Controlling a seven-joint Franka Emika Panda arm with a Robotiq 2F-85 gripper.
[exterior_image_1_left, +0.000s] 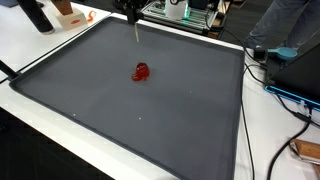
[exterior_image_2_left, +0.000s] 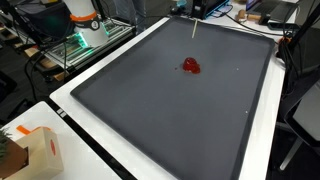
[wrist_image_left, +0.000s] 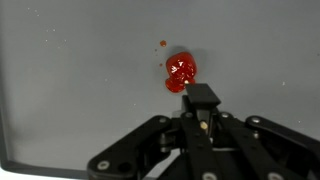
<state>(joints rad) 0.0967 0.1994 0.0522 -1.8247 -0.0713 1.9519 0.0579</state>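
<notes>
A small glossy red lump (exterior_image_1_left: 141, 72) (exterior_image_2_left: 190, 66) lies near the middle of a large dark grey mat (exterior_image_1_left: 90, 100) (exterior_image_2_left: 150, 110) in both exterior views. My gripper (exterior_image_1_left: 131, 12) (exterior_image_2_left: 197, 10) hangs over the mat's far side, shut on a thin pale stick (exterior_image_1_left: 136, 32) (exterior_image_2_left: 194, 30) that points down with its tip well above the mat. In the wrist view the closed fingertips (wrist_image_left: 202, 98) sit just below the red lump (wrist_image_left: 181, 72), and a tiny red speck (wrist_image_left: 163, 43) lies beside it. The stick's lower end is just visible there.
The mat has a raised black rim (exterior_image_1_left: 243, 100) and rests on a white table (exterior_image_1_left: 275, 140). An orange and white box (exterior_image_1_left: 68, 12) (exterior_image_2_left: 35, 150) stands off the mat. Cables (exterior_image_1_left: 285, 95) trail along one side. Lit equipment (exterior_image_2_left: 85, 35) stands beyond another edge.
</notes>
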